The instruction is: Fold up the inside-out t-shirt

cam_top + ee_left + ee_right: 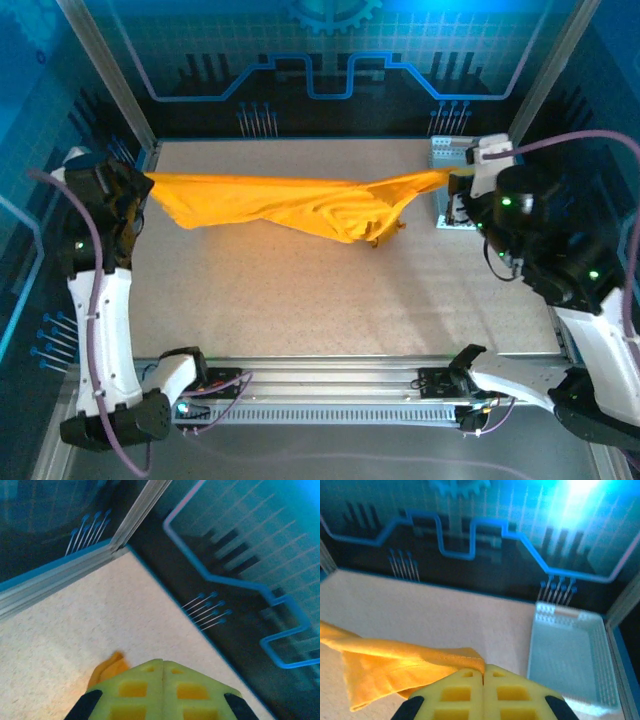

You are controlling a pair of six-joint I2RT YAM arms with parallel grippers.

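Holding the shirt [280, 205] stretched in the air over the far half of the table [330, 310], from the left side to the right side, as one long orange-yellow band. Wide and rather flat toward the left end, twisted into a narrow rope toward the right end. Sagging right of the middle, with a crumpled bunch of folds at the lowest place; cannot tell whether this bunch touches the table or only hangs just above it. Pinched at the left end by the left gripper [143, 186], raised above the far left part of the table, jaws closed on the cloth. In the left wrist view, yellow fingers [135, 690] pressed together with no gap, and a small tongue of the shirt [107, 670] coming out at their left side. Pinched at the right end by the right gripper [455, 182], also raised, jaws closed on the cloth. In the right wrist view, fingers [455, 692] together as well, with the shirt [395, 667] running away to the left in soft folds. Just behind the right gripper, at the far right corner of the table, a pale perforated basket [442, 155]
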